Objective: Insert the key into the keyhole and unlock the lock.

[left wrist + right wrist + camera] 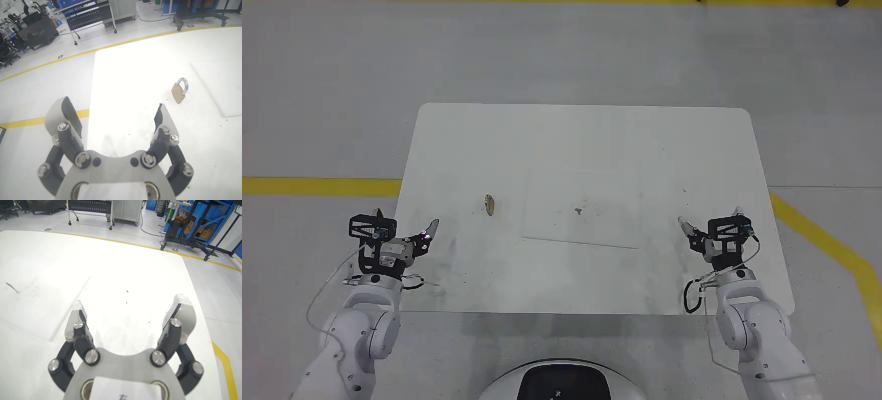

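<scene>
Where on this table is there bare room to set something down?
Plenty. The whole far strip of the table beyond the padlock and the mat is bare, as is the stretch between the mat and the right tool. Tightest: between the left tool and the padlock, and around the key on the mat.

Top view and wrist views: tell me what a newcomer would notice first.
The small brass padlock stands out first, alone on the white table ahead of the left claw. Next comes the tiny key, lying on a thin white mat at the table's middle. The left claw and the right claw, near opposite table edges, are open and hold nothing.
</scene>
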`<control>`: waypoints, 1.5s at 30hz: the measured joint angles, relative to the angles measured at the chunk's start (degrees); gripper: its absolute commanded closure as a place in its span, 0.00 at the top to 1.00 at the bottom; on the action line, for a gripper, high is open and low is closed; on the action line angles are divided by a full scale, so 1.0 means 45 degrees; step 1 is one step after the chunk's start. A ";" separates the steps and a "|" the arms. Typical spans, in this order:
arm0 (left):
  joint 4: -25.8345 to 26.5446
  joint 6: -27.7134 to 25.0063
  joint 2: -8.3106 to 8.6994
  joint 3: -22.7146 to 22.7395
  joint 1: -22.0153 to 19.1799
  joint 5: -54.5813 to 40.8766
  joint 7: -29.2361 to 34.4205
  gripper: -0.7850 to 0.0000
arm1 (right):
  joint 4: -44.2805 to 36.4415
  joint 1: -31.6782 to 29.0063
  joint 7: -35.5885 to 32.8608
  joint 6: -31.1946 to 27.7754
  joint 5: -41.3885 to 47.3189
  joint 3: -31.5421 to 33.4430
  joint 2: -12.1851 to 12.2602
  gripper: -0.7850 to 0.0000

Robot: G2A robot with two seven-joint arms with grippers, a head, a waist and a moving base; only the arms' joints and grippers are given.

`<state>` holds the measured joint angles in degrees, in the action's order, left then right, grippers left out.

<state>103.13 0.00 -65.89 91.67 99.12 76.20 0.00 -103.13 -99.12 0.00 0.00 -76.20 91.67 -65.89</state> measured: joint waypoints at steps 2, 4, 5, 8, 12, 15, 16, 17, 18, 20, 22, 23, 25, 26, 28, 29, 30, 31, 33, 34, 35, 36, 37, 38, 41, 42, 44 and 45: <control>0.0000 0.0000 0.0000 0.0000 0.0000 0.0000 0.0000 1.00 | 0.0000 0.0000 0.0000 0.0000 0.0000 0.0000 0.0000 1.00; 0.0000 0.0000 0.0000 0.0000 0.0000 0.0000 0.0000 1.00 | 0.0000 0.0000 0.0000 0.0000 0.0000 0.0000 0.0000 1.00; 0.0000 0.0000 0.0000 0.0000 0.0000 0.0000 0.0000 1.00 | 0.0000 0.0000 0.0000 0.0000 0.0000 0.0000 0.0000 1.00; 0.0000 0.0000 0.0000 0.0000 0.0000 0.0000 0.0000 1.00 | 0.0000 0.0000 0.0000 0.0000 0.0000 0.0000 0.0000 1.00; 0.0000 0.0000 0.0000 0.0000 0.0000 0.0000 0.0000 1.00 | 0.0000 0.0000 0.0000 0.0000 0.0000 0.0000 0.0000 1.00; 0.0000 0.0000 0.0000 0.0000 0.0000 0.0000 0.0000 1.00 | 0.0000 0.0000 0.0000 0.0000 0.0000 0.0000 0.0000 1.00; 0.0000 0.0000 0.0000 0.0000 0.0000 0.0000 0.0000 1.00 | 0.0000 0.0000 0.0000 0.0000 0.0000 0.0000 0.0000 1.00; 0.0000 0.0000 0.0000 0.0000 0.0000 0.0000 0.0000 1.00 | 0.0000 0.0000 0.0000 0.0000 0.0000 0.0000 0.0000 1.00; 0.0000 0.0000 0.0000 0.0000 0.0000 0.0000 0.0000 1.00 | 0.0000 0.0000 0.0000 0.0000 0.0000 0.0000 0.0000 1.00; 0.0000 0.0000 0.0000 0.0000 0.0000 0.0000 0.0000 1.00 | 0.0000 0.0000 0.0000 0.0000 0.0000 0.0000 0.0000 1.00; 0.0000 0.0000 0.0000 0.0000 0.0000 0.0000 0.0000 1.00 | 0.0000 0.0000 0.0000 0.0000 0.0000 0.0000 0.0000 1.00; 0.0000 0.0000 0.0000 0.0000 0.0000 0.0000 0.0000 1.00 | 0.0000 0.0000 0.0000 0.0000 0.0000 0.0000 0.0000 1.00; 0.0000 0.0000 0.0000 0.0000 0.0000 0.0000 0.0000 1.00 | 0.0000 0.0000 0.0000 0.0000 0.0000 0.0000 0.0000 1.00; 0.0000 0.0000 0.0000 0.0000 0.0000 0.0000 0.0000 1.00 | 0.0000 0.0000 0.0000 0.0000 0.0000 0.0000 0.0000 1.00; 0.0000 0.0000 0.0000 0.0000 0.0000 0.0000 0.0000 1.00 | 0.0000 0.0000 0.0000 0.0000 0.0000 0.0000 0.0000 1.00; 0.0000 0.0000 0.0000 0.0000 0.0000 0.0000 0.0000 1.00 | 0.0000 0.0000 0.0000 0.0000 0.0000 0.0000 0.0000 1.00; 0.0000 0.0000 0.0000 0.0000 0.0000 0.0000 0.0000 1.00 | 0.0000 0.0000 0.0000 0.0000 0.0000 0.0000 0.0000 1.00; 0.0000 0.0000 0.0000 0.0000 0.0000 0.0000 0.0000 1.00 | 0.0000 0.0000 0.0000 0.0000 0.0000 0.0000 0.0000 1.00; 0.0000 0.0000 0.0000 0.0000 0.0000 0.0000 0.0000 1.00 | 0.0076 0.0036 -0.0019 -0.0052 0.0091 0.0082 0.0003 1.00; 0.0000 0.0000 0.0000 0.0000 0.0000 0.0000 0.0000 1.00 | 0.0204 0.0153 -0.0118 -0.0259 0.0400 0.0304 0.0017 1.00; 0.0000 0.0000 0.0000 0.0000 0.0000 0.0000 0.0000 1.00 | 0.0259 0.0285 -0.0211 -0.0483 0.0660 0.0503 0.0034 1.00; 0.0000 0.0000 0.0000 0.0000 0.0000 0.0000 0.0000 1.00 | 0.0282 0.0425 -0.0288 -0.0691 0.0854 0.0681 0.0051 1.00; 0.0000 0.0000 0.0000 0.0000 0.0000 0.0000 0.0000 1.00 | 0.0288 0.0565 -0.0347 -0.0824 0.0969 0.0814 0.0061 1.00; 0.0000 0.0000 0.0000 0.0000 0.0000 0.0000 0.0000 1.00 | 0.0286 0.0739 -0.0427 -0.0882 0.1022 0.0918 0.0068 1.00; 0.0000 0.0000 0.0000 0.0000 0.0000 0.0000 0.0000 1.00 | 0.0276 0.0856 -0.0510 -0.0888 0.1013 0.0949 0.0070 1.00; 0.0000 0.0000 0.0000 0.0000 0.0000 0.0000 0.0000 1.00 | 0.0276 0.0851 -0.0509 -0.0885 0.1011 0.0945 0.0070 1.00; 0.0000 0.0000 0.0000 0.0000 0.0000 0.0000 0.0000 1.00 | 0.0276 0.0844 -0.0504 -0.0882 0.1009 0.0942 0.0069 1.00; 0.0000 0.0000 0.0000 0.0000 0.0000 0.0000 0.0000 1.00 | 0.0276 0.0844 -0.0504 -0.0882 0.1009 0.0942 0.0069 1.00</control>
<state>103.13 0.00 -65.89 91.67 99.12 76.20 0.00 -101.89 -95.32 -2.27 -3.97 -71.66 95.91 -65.58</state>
